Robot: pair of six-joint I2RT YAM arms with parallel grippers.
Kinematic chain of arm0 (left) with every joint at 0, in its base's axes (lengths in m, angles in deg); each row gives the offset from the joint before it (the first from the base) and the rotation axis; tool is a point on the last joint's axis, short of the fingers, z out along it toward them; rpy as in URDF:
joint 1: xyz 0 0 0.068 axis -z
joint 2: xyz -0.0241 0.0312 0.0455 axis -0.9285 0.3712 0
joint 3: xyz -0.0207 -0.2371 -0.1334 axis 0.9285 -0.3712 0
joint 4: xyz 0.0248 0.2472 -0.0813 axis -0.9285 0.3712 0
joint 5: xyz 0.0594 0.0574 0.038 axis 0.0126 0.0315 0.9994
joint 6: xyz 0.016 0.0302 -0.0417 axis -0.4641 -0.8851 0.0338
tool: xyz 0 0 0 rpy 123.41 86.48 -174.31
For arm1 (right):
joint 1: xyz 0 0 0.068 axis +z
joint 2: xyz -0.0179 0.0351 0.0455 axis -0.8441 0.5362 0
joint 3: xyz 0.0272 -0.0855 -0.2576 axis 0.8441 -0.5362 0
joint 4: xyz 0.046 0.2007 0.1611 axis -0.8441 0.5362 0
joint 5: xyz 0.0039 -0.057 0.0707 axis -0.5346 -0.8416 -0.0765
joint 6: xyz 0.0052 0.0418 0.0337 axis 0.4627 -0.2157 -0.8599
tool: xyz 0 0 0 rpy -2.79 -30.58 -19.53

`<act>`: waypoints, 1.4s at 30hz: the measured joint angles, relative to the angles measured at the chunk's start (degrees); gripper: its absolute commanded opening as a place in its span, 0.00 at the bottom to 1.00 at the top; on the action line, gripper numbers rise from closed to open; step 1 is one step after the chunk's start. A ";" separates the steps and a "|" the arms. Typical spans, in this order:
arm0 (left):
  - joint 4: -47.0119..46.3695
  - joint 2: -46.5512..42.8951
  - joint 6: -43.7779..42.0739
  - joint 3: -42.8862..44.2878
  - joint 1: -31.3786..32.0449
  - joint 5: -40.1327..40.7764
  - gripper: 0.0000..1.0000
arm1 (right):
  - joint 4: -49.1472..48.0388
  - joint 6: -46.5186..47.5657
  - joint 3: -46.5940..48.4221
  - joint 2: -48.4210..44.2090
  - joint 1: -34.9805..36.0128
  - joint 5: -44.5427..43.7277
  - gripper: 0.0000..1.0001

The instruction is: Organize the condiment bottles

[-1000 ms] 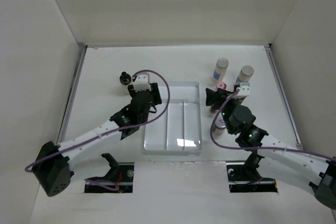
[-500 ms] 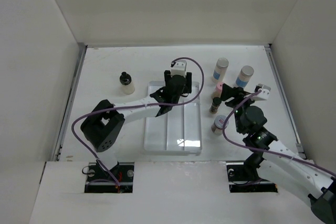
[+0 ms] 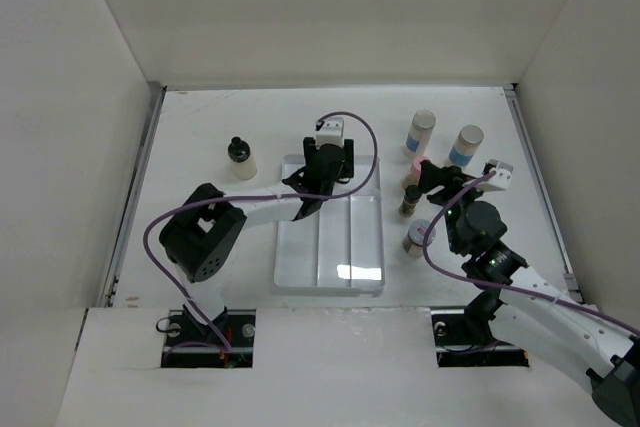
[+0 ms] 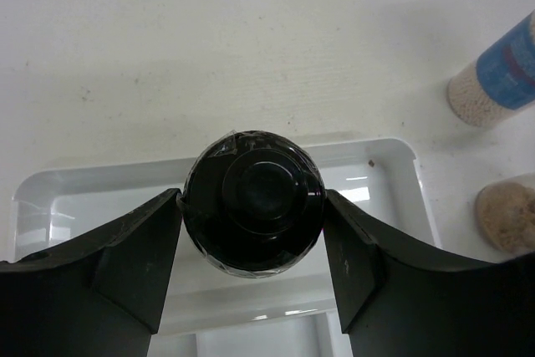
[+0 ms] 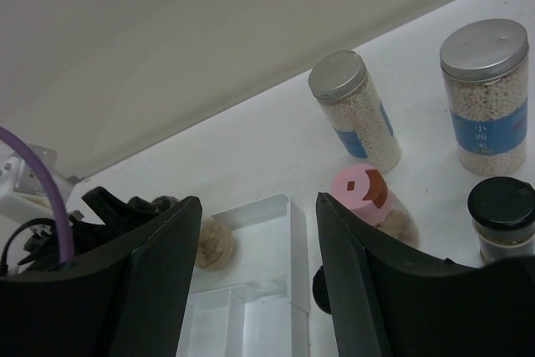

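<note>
My left gripper (image 3: 325,159) is shut on a black-capped bottle (image 4: 253,202) and holds it over the far end of the white divided tray (image 3: 330,247). Both fingers (image 4: 134,265) touch the cap's sides. My right gripper (image 3: 432,179) is open and empty, raised near the bottles at the right. There stand two silver-lidded jars with blue labels (image 3: 422,132) (image 3: 466,145), a pink-capped bottle (image 3: 415,163), a dark-capped brownish bottle (image 3: 409,197) and a silver-lidded jar (image 3: 418,237). Another black-capped bottle (image 3: 239,157) stands left of the tray.
White walls enclose the table on three sides. In the right wrist view the tray's far corner (image 5: 276,232) lies between my fingers, with the pink-capped bottle (image 5: 368,194), a black-capped bottle (image 5: 501,215) and the two blue-labelled jars (image 5: 355,110) (image 5: 489,94) to the right.
My left gripper swung from left of the tray to its far end with the bottle, then shifted slightly left. My right gripper drew back to the right from the dark bottle.
</note>
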 measured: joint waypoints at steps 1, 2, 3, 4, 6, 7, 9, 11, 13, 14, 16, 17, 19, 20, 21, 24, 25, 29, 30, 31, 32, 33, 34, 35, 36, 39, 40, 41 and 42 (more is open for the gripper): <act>-0.46 0.72 0.00 -0.33 -0.02 0.00 0.44 | 0.02 0.00 0.00 0.00 0.00 0.02 0.64; -0.63 1.33 0.00 -0.72 -0.02 0.00 0.50 | 0.07 0.00 0.00 0.00 0.00 0.02 0.64; -0.70 1.95 0.00 -1.20 -0.02 0.02 0.57 | 0.07 0.00 0.00 0.00 0.00 0.02 0.65; -1.66 2.27 -0.04 -1.68 -0.02 0.44 0.63 | 0.09 0.00 0.00 0.04 0.00 0.02 0.65; -2.36 2.25 -0.11 -1.92 -0.02 0.68 0.78 | 0.20 0.00 0.00 0.13 0.00 0.02 0.66; -2.73 2.25 -0.13 -2.23 -0.02 0.74 0.85 | 0.33 0.00 0.00 0.13 0.00 0.04 0.66; -3.08 2.14 -0.09 -2.97 -0.02 1.27 0.91 | 0.52 0.00 0.00 0.13 0.00 0.04 0.67; -3.02 1.36 -0.15 -4.09 0.02 1.77 0.94 | 0.59 0.00 0.00 0.11 0.00 0.07 0.67; -2.60 -0.98 -0.13 -5.64 0.09 2.14 0.94 | 0.59 0.00 0.00 0.11 0.00 0.07 0.67; -2.27 -2.97 -0.20 -6.47 0.15 2.25 0.94 | 0.59 0.00 0.00 0.13 0.00 0.07 0.67; -1.40 -8.09 -0.20 -7.87 0.11 2.47 0.93 | 0.61 0.00 0.00 0.20 0.00 0.07 0.68; -1.20 -11.17 -0.20 -8.41 -0.07 2.47 0.93 | 0.57 0.00 0.00 0.31 0.00 0.07 0.68; -0.72 -17.42 -0.11 -9.20 -1.16 2.56 0.93 | 0.59 0.02 0.00 0.57 0.00 0.09 0.68; -0.20 -20.63 0.09 -9.60 -2.40 2.69 0.93 | 0.57 0.02 0.00 0.79 0.00 0.09 0.68; 0.33 -23.50 0.42 -10.10 -4.09 3.04 0.93 | 0.59 0.02 0.00 1.01 0.00 0.13 0.69; 2.23 -29.46 2.08 -12.72 -10.51 3.69 0.93 | 0.61 0.02 0.00 1.64 0.11 0.46 0.69; 3.06 -30.36 2.64 -13.77 -12.90 3.69 0.93 | 0.61 0.02 0.00 1.81 0.11 0.66 0.69; 7.15 -28.50 4.22 -16.68 -19.54 3.43 0.92 | 0.61 0.04 0.00 2.78 0.11 1.46 0.71; 8.11 -27.10 4.46 -16.85 -20.35 3.32 0.92 | 0.63 0.02 0.00 2.97 0.11 1.73 0.72; 8.61 -25.70 4.57 -16.85 -21.00 3.13 0.92 | 0.59 0.02 0.00 3.10 0.11 1.97 0.72; 8.96 -24.04 4.68 -16.85 -21.77 2.97 0.92 | 0.57 0.02 0.00 3.21 0.11 2.23 0.72; 9.22 -22.51 4.76 -16.85 -22.38 2.75 0.92 | 0.50 0.04 0.00 3.43 0.11 2.47 0.72; 9.49 -21.16 4.81 -16.83 -22.95 2.58 0.91 | 0.44 0.04 0.00 3.78 0.11 2.73 0.72; 9.70 -19.78 4.87 -16.76 -23.58 2.43 0.91 | 0.44 0.02 0.00 4.17 0.11 2.93 0.72; 9.90 -18.47 4.87 -16.55 -24.22 2.32 0.91 | 0.46 0.04 0.00 4.63 0.13 3.17 0.72; 10.29 -15.32 4.90 -14.93 -25.77 1.92 0.89 | 0.35 0.04 0.00 6.05 0.31 3.63 0.72; 10.32 -14.40 4.90 -14.08 -26.25 1.84 0.87 | 0.37 0.04 0.00 6.56 0.42 3.82 0.72; 10.27 -13.62 4.90 -13.22 -26.60 1.70 0.86 | 0.39 0.04 0.00 6.97 0.50 4.04 0.72; 10.21 -12.85 4.90 -12.31 -27.02 1.60 0.85 | 0.39 0.04 0.00 7.32 0.50 4.26 0.72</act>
